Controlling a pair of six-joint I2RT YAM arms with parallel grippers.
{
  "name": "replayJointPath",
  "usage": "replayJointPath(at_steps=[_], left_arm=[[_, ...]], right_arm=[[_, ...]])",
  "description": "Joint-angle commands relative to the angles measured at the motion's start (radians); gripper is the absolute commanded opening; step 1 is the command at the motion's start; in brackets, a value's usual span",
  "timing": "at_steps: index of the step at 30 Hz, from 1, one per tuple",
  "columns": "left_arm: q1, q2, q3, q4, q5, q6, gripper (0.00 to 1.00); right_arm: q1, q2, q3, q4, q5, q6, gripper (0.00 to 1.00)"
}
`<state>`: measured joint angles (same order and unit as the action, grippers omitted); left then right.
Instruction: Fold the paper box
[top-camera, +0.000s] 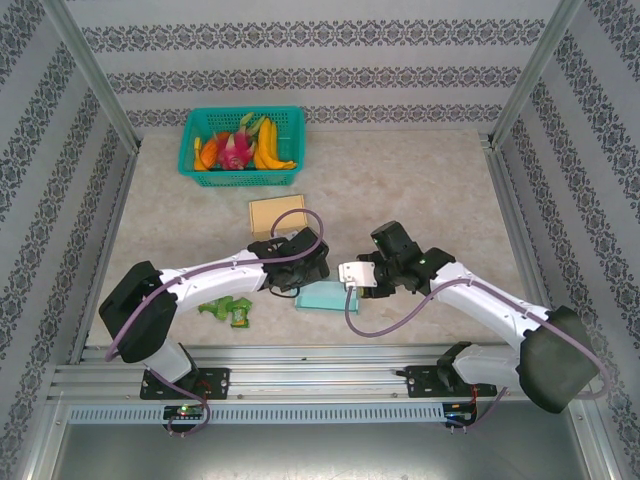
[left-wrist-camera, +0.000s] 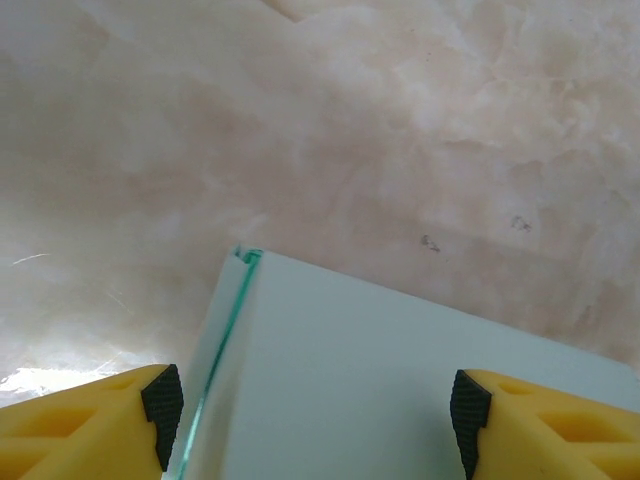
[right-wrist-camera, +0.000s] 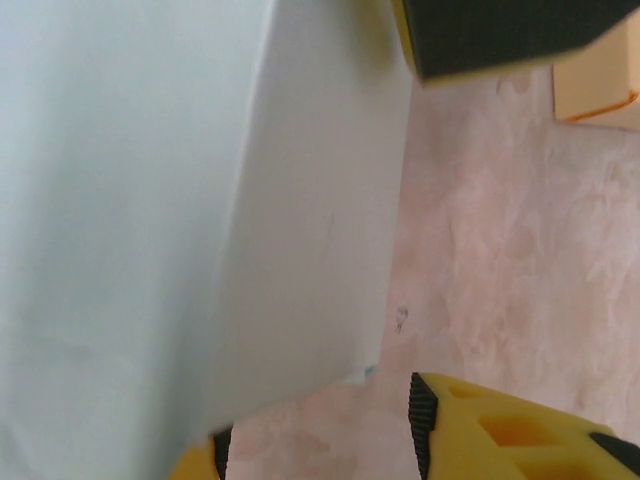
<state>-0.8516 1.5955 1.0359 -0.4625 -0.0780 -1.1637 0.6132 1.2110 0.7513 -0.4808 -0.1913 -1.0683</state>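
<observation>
The paper box (top-camera: 322, 297) is a pale teal sheet lying near the table's front, between the two arms. My left gripper (top-camera: 303, 276) hangs over its left end. In the left wrist view the box (left-wrist-camera: 400, 380) shows a raised flap along a green fold line, and my left gripper (left-wrist-camera: 313, 402) stands open, its pads (left-wrist-camera: 163, 400) wide apart above the panel. My right gripper (top-camera: 352, 280) is at the box's right end. In the right wrist view it (right-wrist-camera: 318, 436) is open over bare table, beside an upright box panel (right-wrist-camera: 200, 200).
A green basket (top-camera: 242, 172) of fruit stands at the back left. A flat tan carton (top-camera: 277, 214) lies behind the left gripper, and a corner of it (right-wrist-camera: 600, 90) shows in the right wrist view. A green wrapper (top-camera: 228, 311) lies front left. Metal frame posts edge the table.
</observation>
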Motion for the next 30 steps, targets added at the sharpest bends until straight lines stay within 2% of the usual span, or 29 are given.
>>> replayJointPath(at_steps=[1,4,5,10,17,20,27,30], left_arm=[[-0.017,0.008,-0.016,0.007,-0.034,-0.005,0.73],[-0.025,0.007,-0.02,-0.005,-0.055,-0.008,0.73],[-0.026,0.007,-0.022,-0.006,-0.06,-0.009,0.73],[-0.032,0.007,-0.028,-0.01,-0.073,-0.01,0.72],[-0.041,0.001,-0.03,-0.022,-0.106,-0.009,0.73],[-0.046,0.005,-0.033,-0.02,-0.103,-0.01,0.73],[-0.06,0.009,-0.033,-0.012,-0.103,-0.01,0.73],[-0.066,0.013,-0.029,-0.015,-0.11,-0.012,0.73]], right_arm=[[0.007,-0.036,0.041,-0.13,0.065,-0.025,0.52],[0.009,-0.079,0.044,-0.165,0.073,-0.011,0.53],[0.01,-0.095,0.047,-0.167,0.074,0.011,0.56],[0.011,-0.182,0.062,-0.159,0.078,0.144,0.57],[0.013,-0.34,0.047,-0.041,0.087,0.448,0.58],[0.016,-0.37,0.057,-0.011,0.115,0.593,0.58],[0.037,-0.346,0.092,-0.02,0.381,1.098,0.54],[0.042,-0.344,0.06,-0.034,0.429,1.321,0.55]])
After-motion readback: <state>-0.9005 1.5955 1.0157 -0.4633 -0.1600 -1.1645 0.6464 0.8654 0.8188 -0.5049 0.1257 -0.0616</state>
